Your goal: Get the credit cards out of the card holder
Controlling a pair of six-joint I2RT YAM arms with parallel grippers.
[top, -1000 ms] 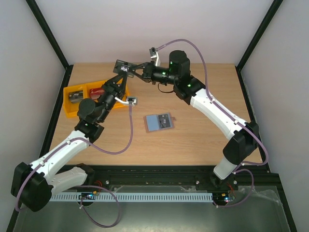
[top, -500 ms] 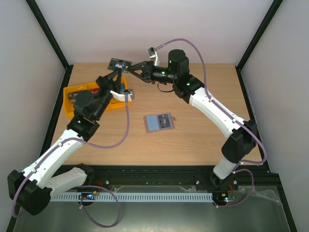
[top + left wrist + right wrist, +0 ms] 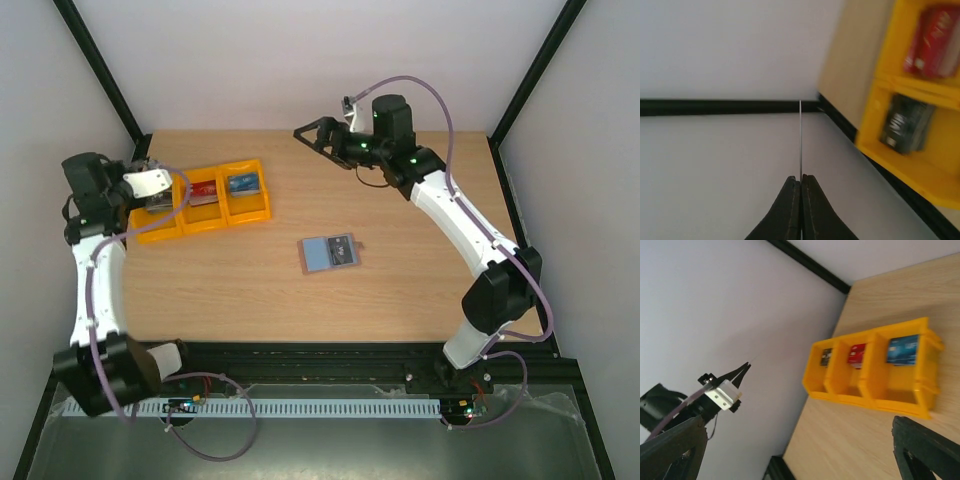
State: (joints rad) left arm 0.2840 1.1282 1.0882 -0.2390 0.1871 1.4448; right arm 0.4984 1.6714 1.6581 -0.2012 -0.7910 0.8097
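Here, left pincer [image 3: 801, 177] clamping seemingly an edge-on card [image 3: 800, 140] beside the yellow tray [image 3: 875, 390], right pincer [image 3: 308, 138] gaping empty, well right of it.

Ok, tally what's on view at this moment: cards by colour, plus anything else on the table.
dark grey card: 1
red card: 1
blue card: 1
edge-on card pinched in the left claw, colour not visible: 1
card holder: 1
yellow tray: 1
Total: 6
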